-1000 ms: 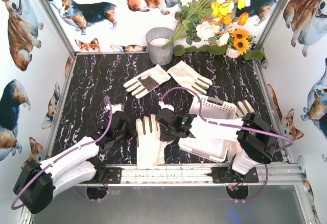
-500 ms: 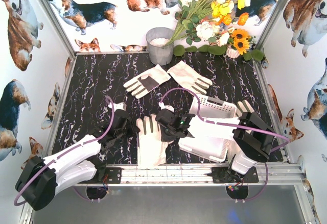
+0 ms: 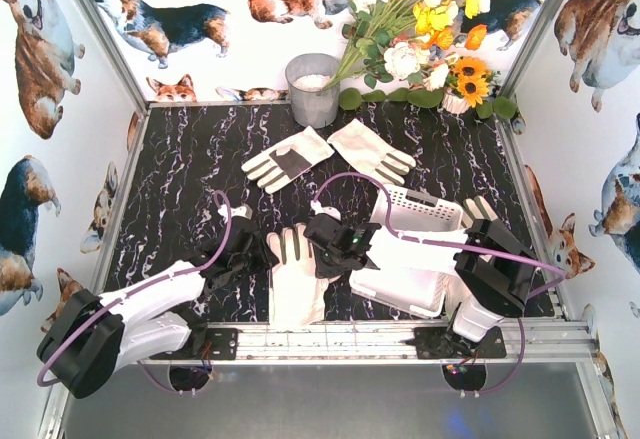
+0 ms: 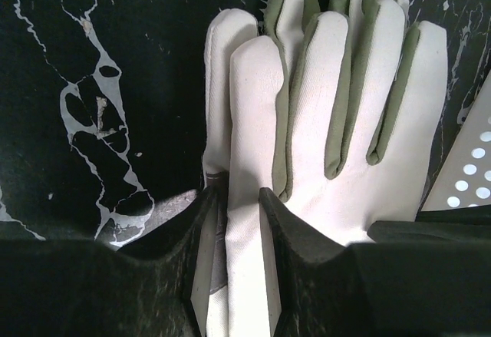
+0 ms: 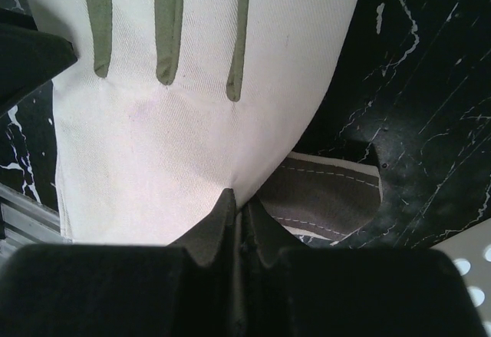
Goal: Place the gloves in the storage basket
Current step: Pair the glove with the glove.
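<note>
A cream-white glove (image 3: 295, 281) lies back up at the near middle of the table, fingers pointing away. In the left wrist view this glove (image 4: 360, 122) has olive strips between its fingers. My left gripper (image 3: 262, 255) (image 4: 234, 195) is at its left edge, open, with the thumb-side strip of fabric loose between the jaws. My right gripper (image 3: 318, 249) (image 5: 239, 199) is shut on the glove (image 5: 192, 122) at its right edge, pinching a raised fold. A grey stitched patch (image 5: 322, 195) shows under that fold. The storage basket (image 3: 415, 207) stands just right of the glove.
Two more gloves (image 3: 288, 159) (image 3: 370, 151) lie further back, and another one (image 3: 478, 209) pokes out beyond the basket's right side. A grey metal bucket (image 3: 313, 89) and flowers (image 3: 420, 29) stand at the back wall. An aluminium rail (image 3: 330, 339) runs along the near edge.
My left gripper has gone from shut to open around the glove's left edge, and the left arm has crept slightly towards the glove. The right gripper keeps its pinch and has barely moved.
</note>
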### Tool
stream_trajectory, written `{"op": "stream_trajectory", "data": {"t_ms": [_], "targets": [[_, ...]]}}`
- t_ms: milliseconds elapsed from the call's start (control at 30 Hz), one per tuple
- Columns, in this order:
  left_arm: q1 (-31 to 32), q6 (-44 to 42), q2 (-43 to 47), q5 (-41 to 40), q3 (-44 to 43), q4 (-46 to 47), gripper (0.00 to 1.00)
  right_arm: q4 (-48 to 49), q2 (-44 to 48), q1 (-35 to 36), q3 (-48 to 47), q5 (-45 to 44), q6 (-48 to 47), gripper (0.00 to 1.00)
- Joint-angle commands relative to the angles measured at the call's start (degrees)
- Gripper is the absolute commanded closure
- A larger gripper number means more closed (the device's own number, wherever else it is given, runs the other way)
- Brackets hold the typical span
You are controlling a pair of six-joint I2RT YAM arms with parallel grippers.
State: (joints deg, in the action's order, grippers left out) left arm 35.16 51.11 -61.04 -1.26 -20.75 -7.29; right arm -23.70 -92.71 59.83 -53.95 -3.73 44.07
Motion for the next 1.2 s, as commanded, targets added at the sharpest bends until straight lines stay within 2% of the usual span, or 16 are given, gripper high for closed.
{"op": "stream_trajectory", "data": {"t_ms": [0, 433, 500, 633, 700, 1167], "targets": [[-0.5, 0.9, -0.2, 1.1, 0.8, 2.9, 0.78, 2.8, -0.2, -0.2, -0.9, 0.0, 0.6, 1.0], [-0.5, 1.4, -1.3, 4.6, 2.8, 7.4, 0.77, 3.1, -0.7, -0.2, -0.8, 0.4, 0.9, 1.0], [-0.5, 1.2, -1.0, 4.5, 2.7, 7.3, 0.81, 3.1, -0.6, -0.2, -0.9, 0.4, 0.9, 1.0], [-0.5, 0.3, 0.7, 3.4, 2.4, 6.0, 0.97, 2.7, 0.1, -0.2, -1.1, 0.3, 0.9, 1.0], [-0.5, -0.1, 2.0, 2.4, 2.1, 5.2, 1.0, 2.5, 0.6, -0.2, -1.2, 0.4, 0.9, 1.0], [-0.6, -2.5, 8.0, -1.6, -1.1, -2.5, 1.0, 1.5, 3.0, -0.3, -2.6, 0.5, 0.9, 1.0]]}}
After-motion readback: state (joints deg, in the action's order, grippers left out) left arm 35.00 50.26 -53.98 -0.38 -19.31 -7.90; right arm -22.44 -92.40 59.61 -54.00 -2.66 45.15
